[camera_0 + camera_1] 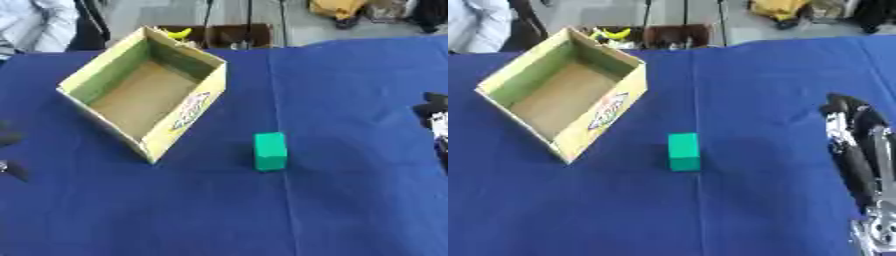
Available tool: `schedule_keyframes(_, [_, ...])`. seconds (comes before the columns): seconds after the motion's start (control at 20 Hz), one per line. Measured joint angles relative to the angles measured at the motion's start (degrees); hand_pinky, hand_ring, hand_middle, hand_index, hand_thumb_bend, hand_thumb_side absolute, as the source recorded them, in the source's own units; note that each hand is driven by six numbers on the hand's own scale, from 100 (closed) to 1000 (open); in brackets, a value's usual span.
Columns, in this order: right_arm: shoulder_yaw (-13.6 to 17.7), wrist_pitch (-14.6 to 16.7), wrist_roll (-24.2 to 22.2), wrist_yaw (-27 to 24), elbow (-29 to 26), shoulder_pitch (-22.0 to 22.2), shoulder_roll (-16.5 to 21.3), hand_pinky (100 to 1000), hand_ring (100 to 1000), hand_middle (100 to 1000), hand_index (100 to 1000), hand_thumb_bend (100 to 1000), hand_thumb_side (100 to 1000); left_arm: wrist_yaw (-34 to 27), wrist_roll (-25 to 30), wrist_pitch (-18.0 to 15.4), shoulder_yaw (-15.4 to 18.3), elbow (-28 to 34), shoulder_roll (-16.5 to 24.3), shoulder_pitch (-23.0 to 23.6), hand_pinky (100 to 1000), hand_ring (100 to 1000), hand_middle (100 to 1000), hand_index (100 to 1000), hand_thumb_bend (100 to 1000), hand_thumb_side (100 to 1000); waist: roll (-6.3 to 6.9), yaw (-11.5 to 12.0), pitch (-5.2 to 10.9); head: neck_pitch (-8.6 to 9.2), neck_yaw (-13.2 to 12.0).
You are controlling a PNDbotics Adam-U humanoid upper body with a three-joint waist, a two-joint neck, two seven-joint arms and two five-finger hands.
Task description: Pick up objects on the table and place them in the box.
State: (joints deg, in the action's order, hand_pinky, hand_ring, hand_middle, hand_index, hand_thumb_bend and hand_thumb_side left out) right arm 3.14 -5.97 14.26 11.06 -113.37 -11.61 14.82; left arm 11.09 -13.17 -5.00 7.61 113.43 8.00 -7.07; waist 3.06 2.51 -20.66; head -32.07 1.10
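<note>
Cardboard box [140, 95]: open-topped, sitting askew on the blue tablecloth [350, 200], nothing visible inside. Green block [270, 151]: on the cloth just right of the box's near corner, outside it, touched by neither hand. Right hand [852, 145]: well to the right of the box beyond the block, fingers long and fairly straight, holding nothing; left hand [10, 150]: only dark bits showing left of the box, finger state cannot be told.
</note>
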Motion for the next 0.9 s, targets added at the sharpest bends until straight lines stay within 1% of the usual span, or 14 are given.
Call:
schedule_keyframes(0.2, [0.00, -0.01, -0.01, 0.00, 0.00, 0.00, 0.00, 826, 782, 646, 798, 100, 779, 0.00, 0.00, 0.00, 0.00, 0.00, 0.00, 0.00, 313, 706, 708, 888, 161, 956, -0.01, 0.00, 0.00, 0.38, 0.00])
schedule_keyframes(0.6, [0.00, -0.08, -0.11, 0.00, 0.00, 0.00, 0.01, 828, 789, 654, 804, 100, 789, 0.00, 0.00, 0.00, 0.00, 0.00, 0.00, 0.00, 312, 707, 708, 888, 161, 956, -0.03, -0.04, 0.00, 0.43, 0.00])
schedule_keyframes(0.7, [0.00, 0.21, -0.34, 0.25, 0.00, -0.43, 0.39, 828, 802, 674, 815, 100, 818, 0.00, 0.00, 0.00, 0.00, 0.00, 0.00, 0.00, 312, 707, 708, 888, 160, 955, -0.04, -0.13, 0.00, 0.44, 0.00])
schedule_keyframes(0.85, [0.00, 1.58, -1.51, 1.62, 0.00, -2.53, 2.95, 818, 813, 704, 844, 100, 913, 0.00, -0.02, 0.02, 0.00, 0.00, 0.00, 0.00, 312, 708, 708, 888, 158, 955, -0.29, -0.20, 0.00, 0.44, 0.00])
schedule_keyframes(0.9, [-0.06, 2.09, -2.10, 2.22, 0.00, -3.46, 4.08, 816, 813, 706, 847, 100, 927, 0.00, -0.02, 0.02, 0.00, 0.00, 0.00, 0.00, 312, 708, 708, 888, 158, 955, -0.49, -0.19, 0.00, 0.44, 0.00])
